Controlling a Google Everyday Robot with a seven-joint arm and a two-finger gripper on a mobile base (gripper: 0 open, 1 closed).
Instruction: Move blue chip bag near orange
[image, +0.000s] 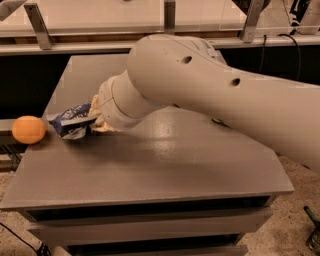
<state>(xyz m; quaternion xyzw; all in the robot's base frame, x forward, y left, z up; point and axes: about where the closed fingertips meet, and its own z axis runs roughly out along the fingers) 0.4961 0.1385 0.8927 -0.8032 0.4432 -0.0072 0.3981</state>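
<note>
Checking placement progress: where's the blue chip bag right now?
Camera view, left side of the table: the blue chip bag is held in the end effector, just right of the orange by the table's left edge.

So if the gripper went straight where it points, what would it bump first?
Probably the orange: the gripper, gripping the blue chip bag, points toward it. Depth is unclear, so it might slide past.

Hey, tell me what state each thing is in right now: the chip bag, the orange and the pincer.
blue chip bag: crinkled, gripped at its right end, just right of the orange.
orange: whole, resting at the table left edge.
pincer: closed on the bag, over the table's left side.
</note>
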